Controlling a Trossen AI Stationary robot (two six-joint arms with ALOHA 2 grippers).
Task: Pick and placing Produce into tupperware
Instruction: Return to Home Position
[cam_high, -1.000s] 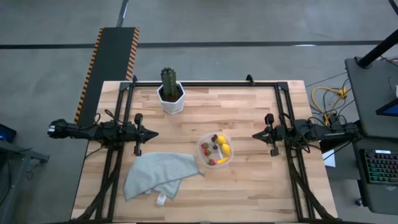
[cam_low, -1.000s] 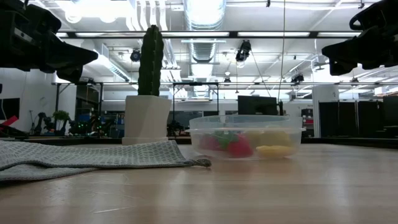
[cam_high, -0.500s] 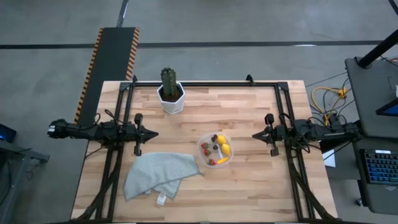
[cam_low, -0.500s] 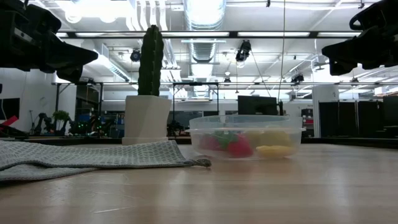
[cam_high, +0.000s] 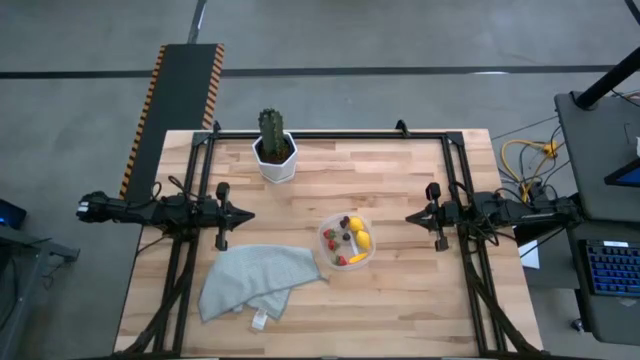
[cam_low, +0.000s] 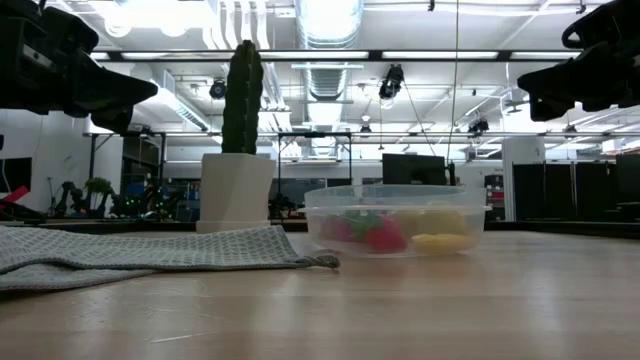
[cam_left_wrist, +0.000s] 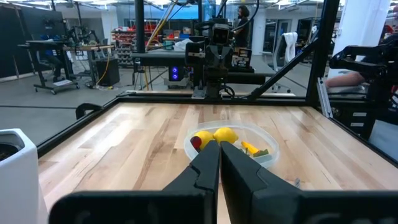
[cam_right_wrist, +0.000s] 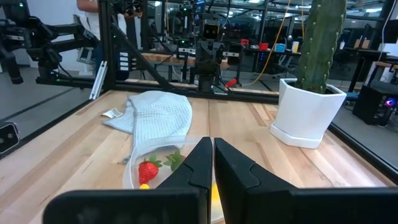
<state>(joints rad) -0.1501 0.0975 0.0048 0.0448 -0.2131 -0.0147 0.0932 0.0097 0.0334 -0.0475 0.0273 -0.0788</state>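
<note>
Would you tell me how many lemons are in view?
2. One lemon and the other lemon lie side by side in the tupperware; none looks hidden.

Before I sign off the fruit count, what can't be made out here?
Dark berries in the clear plastic tub: too small in high view, blurred behind its wall in low view.
Fruit in wrist views: partly hidden by left gripper and right gripper.
Under the grey cloth: covered.
</note>
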